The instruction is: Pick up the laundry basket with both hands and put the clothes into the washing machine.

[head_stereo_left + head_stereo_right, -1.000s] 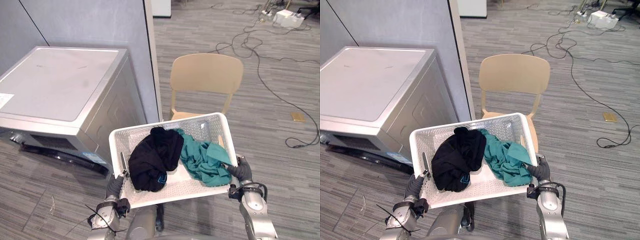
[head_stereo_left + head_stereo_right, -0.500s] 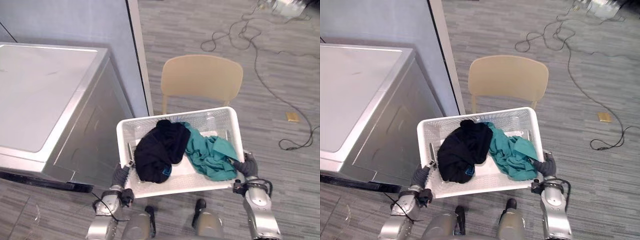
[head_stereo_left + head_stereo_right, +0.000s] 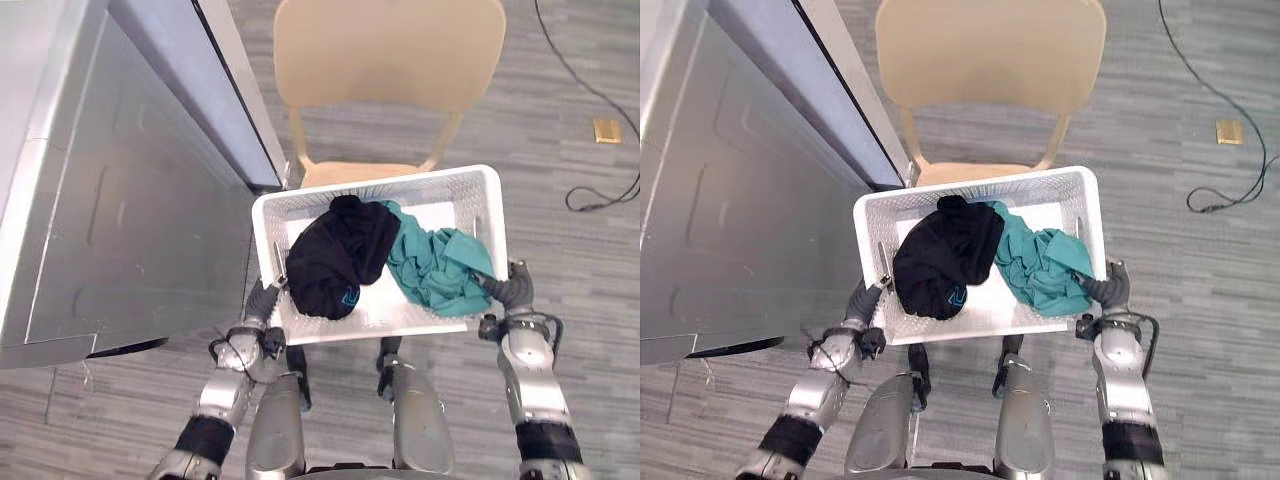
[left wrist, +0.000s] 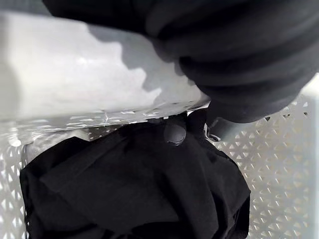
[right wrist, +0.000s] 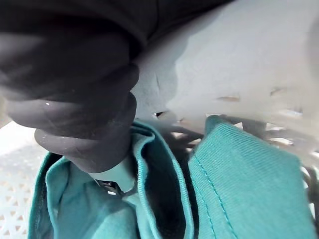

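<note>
I hold a white laundry basket [image 3: 372, 189] in front of me, well above the floor, with one hand on each short side. A black garment [image 3: 335, 258] lies in its left half and a teal garment [image 3: 438, 266] in its right half. My left hand [image 3: 261, 302] is curled over the left rim [image 4: 75, 74], above the black garment [image 4: 124, 189]. My right hand [image 3: 513, 288] is curled over the right rim [image 5: 239, 59], beside the teal garment [image 5: 239, 189]. The silver washing machine [image 3: 100, 200] stands to the left of the basket, its side panel toward it.
A beige chair [image 3: 390, 60] stands right behind the basket, its seat touching or just under the far rim. A grey partition [image 3: 215, 80] runs between chair and machine. A black cable [image 3: 600, 190] and a small tan block [image 3: 606, 130] lie on the floor at right.
The whole picture has shifted: the camera has tipped down and moved closer to the machine and chair. The basket stays in both hands, and the clothes lie as before.
</note>
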{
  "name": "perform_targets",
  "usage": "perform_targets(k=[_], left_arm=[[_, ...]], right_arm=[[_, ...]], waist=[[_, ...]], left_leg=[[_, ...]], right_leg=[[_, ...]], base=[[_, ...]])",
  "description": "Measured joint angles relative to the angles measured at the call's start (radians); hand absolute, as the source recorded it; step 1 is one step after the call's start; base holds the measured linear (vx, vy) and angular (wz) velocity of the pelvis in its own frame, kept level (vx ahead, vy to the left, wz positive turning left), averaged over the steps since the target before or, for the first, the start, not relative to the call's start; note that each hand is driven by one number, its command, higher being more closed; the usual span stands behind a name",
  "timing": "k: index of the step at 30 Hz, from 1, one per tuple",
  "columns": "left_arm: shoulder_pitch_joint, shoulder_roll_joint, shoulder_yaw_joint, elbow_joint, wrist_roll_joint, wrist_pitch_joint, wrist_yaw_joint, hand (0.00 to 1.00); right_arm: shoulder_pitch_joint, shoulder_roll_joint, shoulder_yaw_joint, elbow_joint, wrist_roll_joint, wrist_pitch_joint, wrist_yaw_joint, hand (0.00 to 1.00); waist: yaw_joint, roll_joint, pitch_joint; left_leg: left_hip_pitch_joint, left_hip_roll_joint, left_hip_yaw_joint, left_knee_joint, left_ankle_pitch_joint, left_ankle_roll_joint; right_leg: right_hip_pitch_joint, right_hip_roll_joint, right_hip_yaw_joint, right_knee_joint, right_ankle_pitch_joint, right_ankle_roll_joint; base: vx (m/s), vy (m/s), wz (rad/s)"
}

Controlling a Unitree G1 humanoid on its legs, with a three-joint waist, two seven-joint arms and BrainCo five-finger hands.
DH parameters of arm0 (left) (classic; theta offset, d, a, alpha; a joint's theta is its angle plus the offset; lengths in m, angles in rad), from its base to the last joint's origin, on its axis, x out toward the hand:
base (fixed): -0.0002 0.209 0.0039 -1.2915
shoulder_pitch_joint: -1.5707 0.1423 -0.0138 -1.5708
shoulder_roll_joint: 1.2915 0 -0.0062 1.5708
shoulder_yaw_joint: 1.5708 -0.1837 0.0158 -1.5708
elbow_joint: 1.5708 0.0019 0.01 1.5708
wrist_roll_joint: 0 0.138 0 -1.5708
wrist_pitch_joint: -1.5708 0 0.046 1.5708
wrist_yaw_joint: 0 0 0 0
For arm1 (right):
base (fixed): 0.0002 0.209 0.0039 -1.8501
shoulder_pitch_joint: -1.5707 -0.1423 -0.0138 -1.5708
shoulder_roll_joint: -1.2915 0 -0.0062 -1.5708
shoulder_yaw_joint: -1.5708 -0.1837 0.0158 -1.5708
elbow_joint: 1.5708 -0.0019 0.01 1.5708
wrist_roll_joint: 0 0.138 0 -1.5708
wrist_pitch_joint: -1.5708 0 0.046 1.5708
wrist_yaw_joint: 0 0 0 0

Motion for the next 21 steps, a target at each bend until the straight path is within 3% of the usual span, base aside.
perform_targets(k=[9, 20, 21], left_arm=[[-0.329, 0.073, 0.000, 0.375, 0.023, 0.002, 0.018, 1.00], [-0.501, 0.126, 0.004, 0.433, 0.129, 0.003, 0.013, 1.00], [-0.504, 0.126, 0.004, 0.433, 0.134, 0.003, 0.013, 0.00]], right_arm=[[-0.316, -0.012, 0.108, 0.361, 0.013, 0.022, -0.047, 1.00], [-0.357, 0.030, 0.063, 0.308, 0.012, 0.013, -0.089, 1.00], [-0.356, 0.032, 0.059, 0.308, 0.012, 0.013, -0.089, 1.00]], waist=[[0.011, 0.000, 0.027], [0.022, -0.004, 0.034], [0.023, -0.004, 0.034]], left_leg=[[-0.085, 0.005, 0.030, 0.018, 0.016, 0.006], [-0.152, 0.044, 0.053, 0.049, 0.016, 0.007], [-0.153, 0.046, 0.053, 0.048, 0.016, 0.007]], right_leg=[[-0.069, 0.016, 0.035, -0.067, 0.074, -0.008], [-0.114, 0.033, 0.035, -0.098, 0.100, -0.011], [-0.114, 0.034, 0.034, -0.098, 0.100, -0.011]], base=[[-0.05, 0.008, -0.10], [-0.02, -0.013, -0.04], [0.00, -0.041, -0.04]])
